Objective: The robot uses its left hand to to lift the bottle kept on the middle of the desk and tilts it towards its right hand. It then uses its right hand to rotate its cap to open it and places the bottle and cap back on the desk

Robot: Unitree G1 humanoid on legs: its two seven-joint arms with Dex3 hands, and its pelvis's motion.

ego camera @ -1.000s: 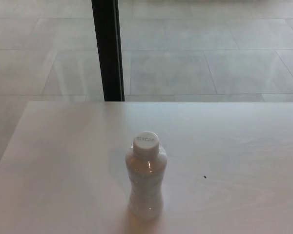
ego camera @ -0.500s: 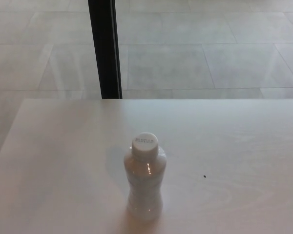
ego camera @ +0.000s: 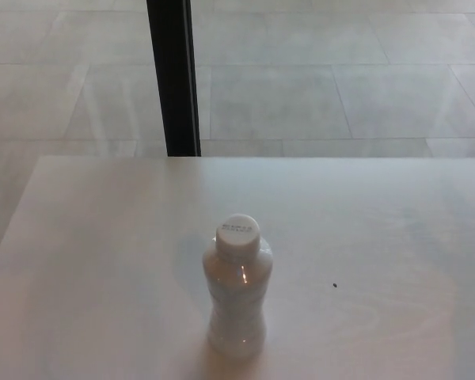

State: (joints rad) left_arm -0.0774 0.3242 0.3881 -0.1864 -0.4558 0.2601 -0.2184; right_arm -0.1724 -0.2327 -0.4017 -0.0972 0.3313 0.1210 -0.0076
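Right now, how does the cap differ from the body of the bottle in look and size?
The cap is opaque white and bears small print on its top; the bottle body is pale and see-through, with a bright glint. The cap is narrower than the body, which widens at the shoulder, narrows at a waist and widens again at the base. Both are pale, and the cap sits on the upright bottle on the desk.

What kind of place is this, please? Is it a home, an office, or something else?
Probably an office or lab room, though I cannot be sure. A plain pale desk holds only a capped bottle. Beyond it lies a floor of large grey tiles and a black post. Nothing homely shows.
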